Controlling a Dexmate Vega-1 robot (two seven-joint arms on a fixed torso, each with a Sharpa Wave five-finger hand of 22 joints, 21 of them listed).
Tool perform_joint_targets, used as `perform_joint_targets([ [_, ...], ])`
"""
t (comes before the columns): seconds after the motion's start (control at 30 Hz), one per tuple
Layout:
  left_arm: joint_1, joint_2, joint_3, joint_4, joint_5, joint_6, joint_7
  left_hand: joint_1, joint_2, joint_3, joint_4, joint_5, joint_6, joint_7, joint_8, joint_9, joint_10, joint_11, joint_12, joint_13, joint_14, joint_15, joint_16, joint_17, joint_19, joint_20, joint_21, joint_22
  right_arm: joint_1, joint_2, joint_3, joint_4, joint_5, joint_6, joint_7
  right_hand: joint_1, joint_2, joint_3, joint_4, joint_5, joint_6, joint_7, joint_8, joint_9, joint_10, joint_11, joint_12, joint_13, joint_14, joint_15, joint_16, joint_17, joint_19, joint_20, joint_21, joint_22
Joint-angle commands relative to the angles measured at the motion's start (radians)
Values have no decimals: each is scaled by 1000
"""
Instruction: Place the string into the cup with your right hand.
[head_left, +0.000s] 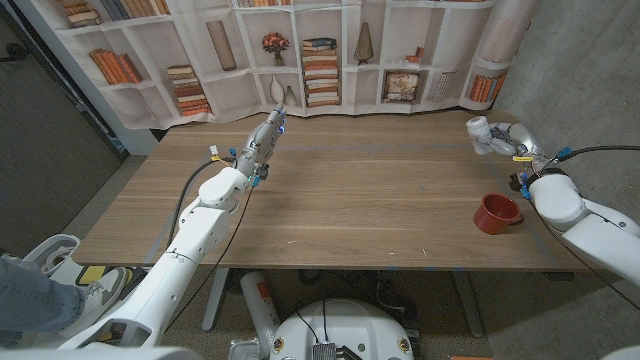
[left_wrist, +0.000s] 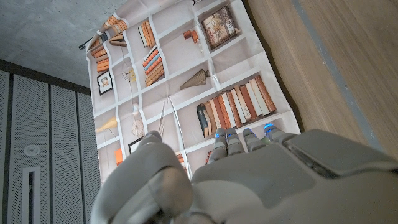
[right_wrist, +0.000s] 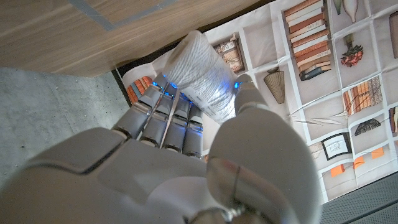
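Note:
A white spool of string (right_wrist: 202, 74) sits in my right hand (right_wrist: 186, 155), gripped between the thumb and the fingers. In the head view that right hand (head_left: 505, 138) is raised at the table's far right with the string (head_left: 480, 128) sticking out toward the left. The red cup (head_left: 496, 213) stands upright on the table nearer the front edge, below and slightly left of the hand. My left hand (head_left: 265, 137) reaches over the table's far left-centre, fingers straight and together, holding nothing; its back (left_wrist: 261, 180) fills the lower part of the left wrist view.
The wooden table (head_left: 360, 190) stretches between both arms. A bookshelf-printed curtain (head_left: 300, 50) hangs behind the far edge. A person's leg and shoe (head_left: 60, 290) show at the bottom left, off the table.

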Motion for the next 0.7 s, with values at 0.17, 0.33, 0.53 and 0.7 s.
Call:
perform_joint_targets([
  [0.17,8,2,8,-21,7,13,12,5,4,-6,4,-1,6,2,-2,2,3,-2,-1,3,1,-1,-1,5,-33,-13,0,5,-76,38,79,30,84,144,74,28,59,21,5,-2,84,-69,3,1,3,-8,-4,0,4,-70,-5,2,7,-21,-2,3],
  [0.33,2,-2,16,-16,9,17,11,6,5,-7,4,-2,5,1,-2,2,4,-4,-1,3,1,-1,-1,5,-34,-13,0,5,-96,46,99,34,101,180,97,30,62,22,5,-4,83,-71,0,1,2,-8,-6,0,2,-69,-6,3,5,-20,-3,3],
  [0.53,-4,-2,23,-19,16,21,12,7,5,-8,4,-2,5,2,-2,2,3,-2,-1,3,0,-1,-1,5,-34,-13,0,5,-122,50,124,27,104,199,112,31,64,24,4,-6,85,-71,-2,2,4,-8,-8,0,1,-68,-7,3,5,-20,-3,3],
  [0.7,-5,-4,26,-18,15,27,11,7,6,-9,4,-2,5,2,-2,2,3,-3,-1,3,0,0,-1,5,-34,-13,0,5,-136,50,141,37,123,224,153,32,64,25,3,-9,83,-72,-5,2,2,-10,-11,0,-1,-69,-8,2,1,-22,-5,3],
])
